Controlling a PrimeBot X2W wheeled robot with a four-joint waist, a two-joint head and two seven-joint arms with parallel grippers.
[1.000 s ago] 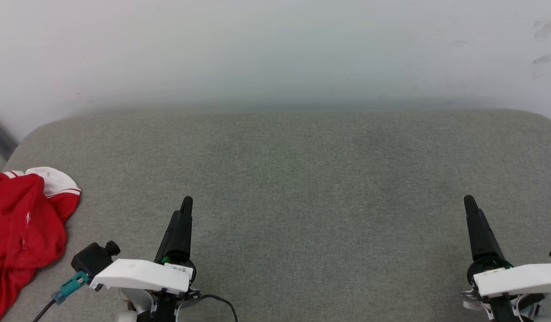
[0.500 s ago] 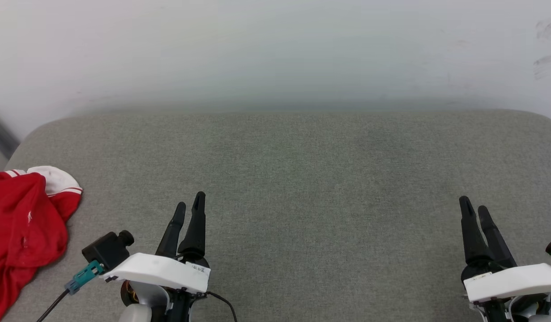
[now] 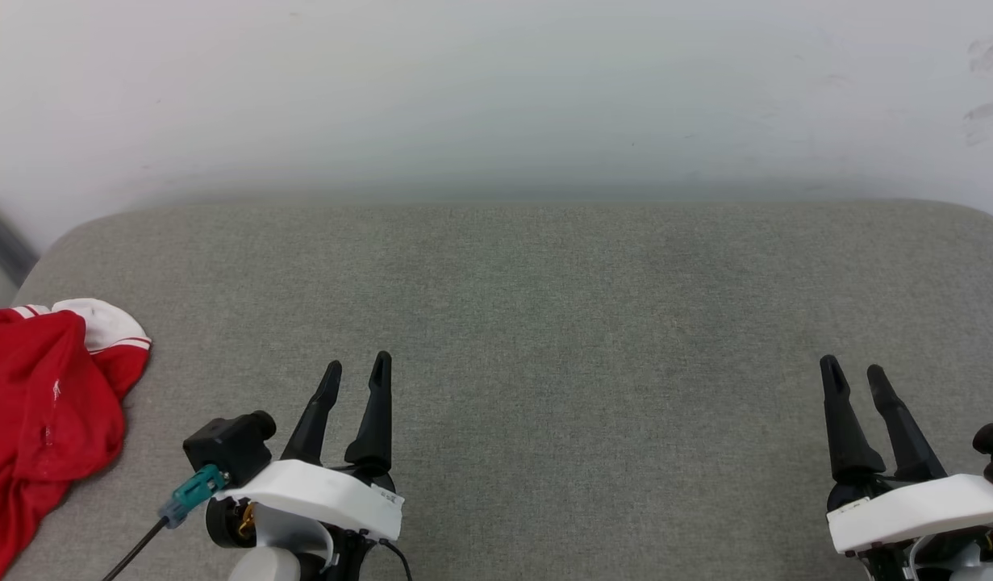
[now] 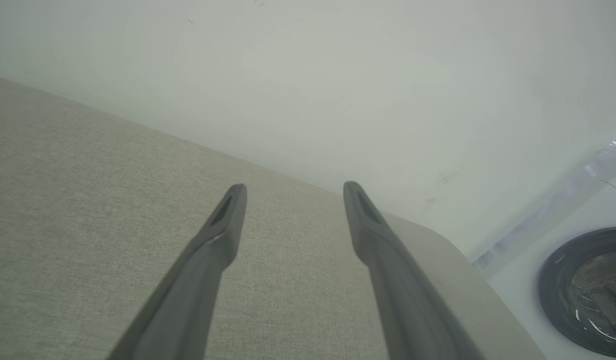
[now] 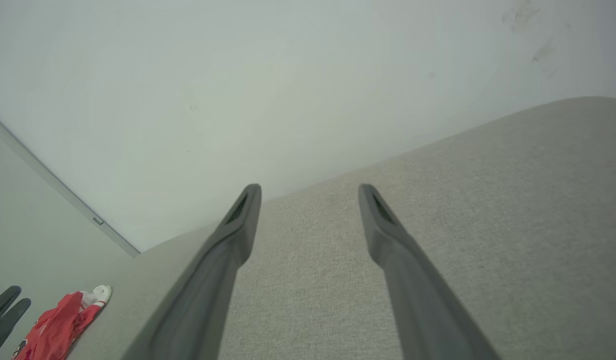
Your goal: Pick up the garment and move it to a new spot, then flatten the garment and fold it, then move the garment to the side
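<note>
1. Head view: the shirt (image 3: pixel 48 411) is a crumpled heap at the far left end of the grey padded table (image 3: pixel 544 307), and the frame edge cuts part of it off. It's mostly red, with one white sleeve with striped trim poking out on the side nearest the wall (image 3: pixel 496 97).
2. The left gripper (image 3: pixel 356 363) is near the front of the table, to the right of the shirt, with a strip of bare fabric between them. Its fingers are spread with nothing in them.
3. The right gripper (image 3: pixel 852 366) is way over at the right end, well apart from the shirt. Its jaws are spread too, and empty.
4. Left wrist view: both fingers stand wide apart over bare table. The wall is behind, and off the table's end there's a white machine with a round dark door (image 4: pixel 585 290).
5. Right wrist view: same deal, with the fingers apart over plain fabric. The shirt is a small red lump in the lower left corner, and the other gripper's dark fingertips are just beside it.
</note>
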